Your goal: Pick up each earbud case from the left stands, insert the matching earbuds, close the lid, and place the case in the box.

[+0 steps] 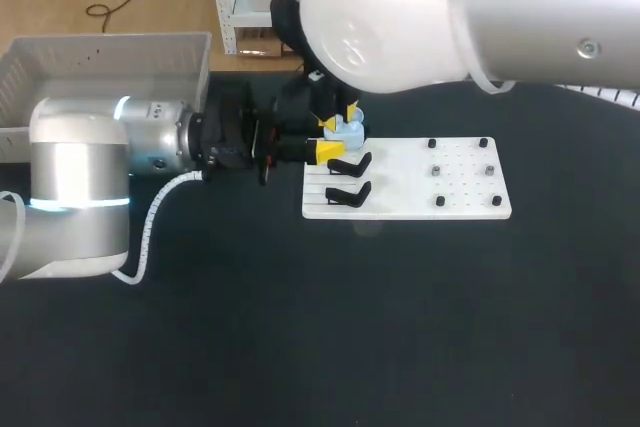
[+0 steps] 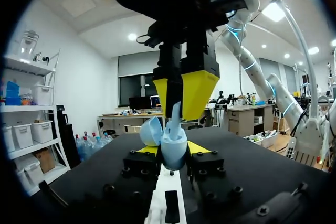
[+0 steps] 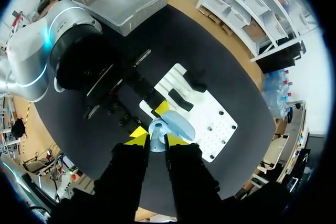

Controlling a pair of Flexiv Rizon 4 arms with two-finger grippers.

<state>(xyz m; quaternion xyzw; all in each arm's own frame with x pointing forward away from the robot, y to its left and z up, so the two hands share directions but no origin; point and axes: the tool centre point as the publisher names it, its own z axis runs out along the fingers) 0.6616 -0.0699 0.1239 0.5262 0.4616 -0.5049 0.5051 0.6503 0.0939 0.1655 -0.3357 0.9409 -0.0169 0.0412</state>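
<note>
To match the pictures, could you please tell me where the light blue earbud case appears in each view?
Head view: the earbud case is at the white board's left end, beside the right claw.
Left wrist view: lid open, between the left claw's tips.
Right wrist view: just ahead of the right claw.
Shared landmark: the right claw holding an earbud.

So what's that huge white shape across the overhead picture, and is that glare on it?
Head view: that is the right arm, near the camera, with bright spots on its shell, hiding table behind it. Left wrist view: ceiling lights glare beyond the right gripper holding an earbud over the earbud case.
</note>
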